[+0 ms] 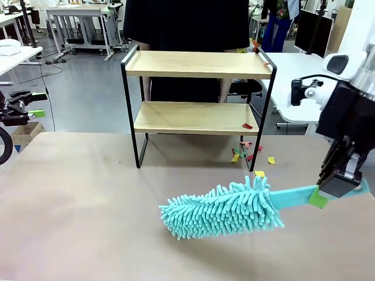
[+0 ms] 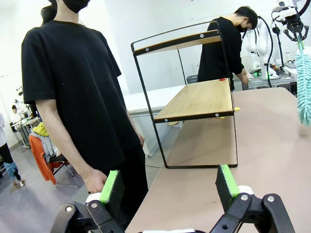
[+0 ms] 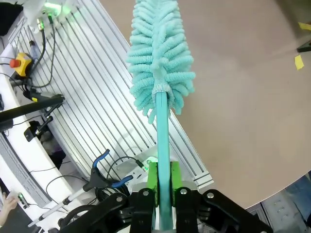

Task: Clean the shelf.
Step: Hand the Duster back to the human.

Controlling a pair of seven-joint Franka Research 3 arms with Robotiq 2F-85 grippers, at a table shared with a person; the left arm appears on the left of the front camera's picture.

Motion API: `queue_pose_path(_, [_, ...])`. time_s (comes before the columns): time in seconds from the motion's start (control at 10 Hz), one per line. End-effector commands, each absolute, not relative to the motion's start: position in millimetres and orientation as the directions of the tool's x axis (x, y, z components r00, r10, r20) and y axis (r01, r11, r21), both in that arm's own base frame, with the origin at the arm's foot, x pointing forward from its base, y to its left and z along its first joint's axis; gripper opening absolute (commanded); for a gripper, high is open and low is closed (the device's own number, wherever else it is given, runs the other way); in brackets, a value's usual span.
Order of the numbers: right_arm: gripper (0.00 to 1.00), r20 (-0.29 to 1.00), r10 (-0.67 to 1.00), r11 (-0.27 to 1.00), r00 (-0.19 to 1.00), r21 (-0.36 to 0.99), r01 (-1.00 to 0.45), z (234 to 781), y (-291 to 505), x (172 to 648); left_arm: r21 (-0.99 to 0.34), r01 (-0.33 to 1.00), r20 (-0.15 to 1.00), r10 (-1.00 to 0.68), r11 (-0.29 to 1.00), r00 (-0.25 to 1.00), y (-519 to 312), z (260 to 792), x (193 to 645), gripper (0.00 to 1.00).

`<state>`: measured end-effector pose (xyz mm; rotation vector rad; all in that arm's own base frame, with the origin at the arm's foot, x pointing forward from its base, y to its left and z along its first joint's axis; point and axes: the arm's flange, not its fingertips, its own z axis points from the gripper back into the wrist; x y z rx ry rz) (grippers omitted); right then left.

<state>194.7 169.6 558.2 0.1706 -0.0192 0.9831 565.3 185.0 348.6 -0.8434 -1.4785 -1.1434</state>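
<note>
Across the table, at twelve o'clock in the front view, stands the small two-tier shelf (image 1: 199,63) of two light wooden boards in a thin black metal frame, its legs on the pale brown table (image 1: 88,205). A person in black clothing (image 1: 187,23) stands just behind it. A red scrap (image 1: 247,125) lies at the three o'clock end of the lower board. Red, yellow and green paper scraps (image 1: 246,153) are scattered on the table at five o'clock from the shelf. Towards six o'clock, well apart from the shelf, a fluffy teal chenille duster with a flat teal handle (image 1: 222,209) hangs tilted, head low over the table. The right gripper (image 1: 319,198), at three o'clock, is clamped on the handle's end. The left gripper (image 1: 38,104) sits at nine o'clock, at the picture's edge.

From the left wrist, the left gripper (image 2: 167,184) rises at six o'clock with its green pads spread wide and nothing between them. The shelf (image 2: 199,99) stands at one o'clock on the table. The person (image 2: 73,73) is at ten o'clock, one hand hanging near a pad. The duster (image 2: 304,82) shows at three o'clock.

From the right wrist, the right gripper (image 3: 164,182) at six o'clock pinches the handle flat between its pads. The duster (image 3: 158,58) runs up to twelve o'clock over the table (image 3: 243,97), with a ribbed metal surface (image 3: 97,111) at nine o'clock.
</note>
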Motion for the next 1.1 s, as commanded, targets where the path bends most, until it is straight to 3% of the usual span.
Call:
queue_pose_path(0.0, [0.13,0.097,0.833,0.531,0.545,0.141,-0.836,561.6,171.1,194.9,0.227,0.927,0.974,-0.061,0.299,-0.218,183.6,352.0,563.0,1.00])
queue_pose_path(1.0, [0.13,0.097,0.833,0.531,0.545,0.141,-0.836,561.6,171.1,194.9,0.227,0.927,0.974,-0.061,0.299,-0.218,183.6,352.0,563.0,1.00])
